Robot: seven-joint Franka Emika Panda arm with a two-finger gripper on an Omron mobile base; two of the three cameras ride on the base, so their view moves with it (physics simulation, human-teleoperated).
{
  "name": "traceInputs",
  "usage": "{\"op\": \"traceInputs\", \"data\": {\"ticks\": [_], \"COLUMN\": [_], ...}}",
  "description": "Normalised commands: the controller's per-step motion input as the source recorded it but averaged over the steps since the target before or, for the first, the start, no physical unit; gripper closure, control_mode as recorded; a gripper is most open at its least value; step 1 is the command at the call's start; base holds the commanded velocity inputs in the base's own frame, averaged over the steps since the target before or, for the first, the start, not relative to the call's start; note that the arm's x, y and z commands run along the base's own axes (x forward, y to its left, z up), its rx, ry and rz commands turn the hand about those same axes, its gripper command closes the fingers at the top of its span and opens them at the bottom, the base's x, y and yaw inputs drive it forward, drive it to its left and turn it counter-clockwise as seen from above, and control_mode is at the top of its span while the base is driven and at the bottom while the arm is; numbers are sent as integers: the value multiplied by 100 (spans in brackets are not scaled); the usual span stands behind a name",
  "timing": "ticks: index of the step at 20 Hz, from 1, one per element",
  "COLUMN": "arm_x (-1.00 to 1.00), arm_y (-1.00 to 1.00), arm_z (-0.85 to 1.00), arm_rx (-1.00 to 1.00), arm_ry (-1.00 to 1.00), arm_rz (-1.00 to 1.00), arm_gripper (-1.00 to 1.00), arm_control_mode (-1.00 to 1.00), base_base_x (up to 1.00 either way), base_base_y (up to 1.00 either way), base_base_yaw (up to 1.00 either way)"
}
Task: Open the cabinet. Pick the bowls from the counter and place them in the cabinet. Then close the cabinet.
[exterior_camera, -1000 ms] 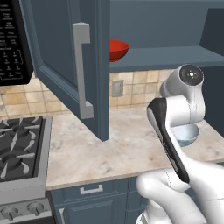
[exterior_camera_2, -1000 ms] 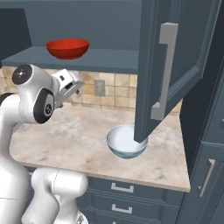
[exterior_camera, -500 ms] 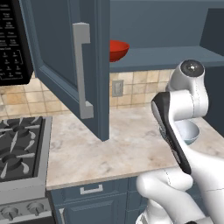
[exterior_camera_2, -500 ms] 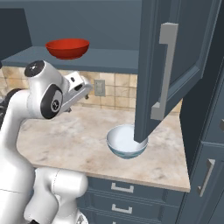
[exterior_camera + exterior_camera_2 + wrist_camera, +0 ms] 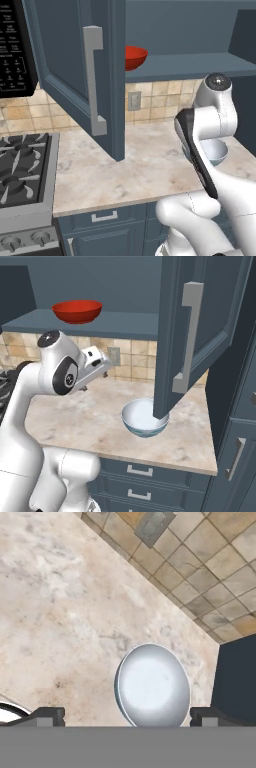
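Dark blue-grey wall cabinet [image 5: 200, 316] stands open, both panelled doors swung out. Glossy red shallow bowl [image 5: 77, 310] sits on its inner shelf, upper left of right base view: first placement done. White, blue-patterned bowl [image 5: 152, 686] rests on the beige marbled counter [image 5: 145, 170], lower centre of hand view. Gripper [image 5: 127, 716] hovers above it, jaws wide, empty. Remaining, in my judgement: grasp, shelve, close doors.
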Motion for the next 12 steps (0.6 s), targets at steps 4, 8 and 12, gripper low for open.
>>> {"op": "traceInputs", "data": {"ticks": [4,8,12], "arm_x": [0,1,6], "arm_y": [-18,-19,-18], "arm_z": [-38,-32,-29], "arm_rx": [0,0,0], "arm_ry": [1,2,0], "arm_rz": [-5,-6,-6], "arm_gripper": [-100,-100,-100], "arm_control_mode": [-100,-100,-100], "base_base_x": [0,0,0], "base_base_y": [0,0,0], "base_base_yaw": [0,0,0]}}
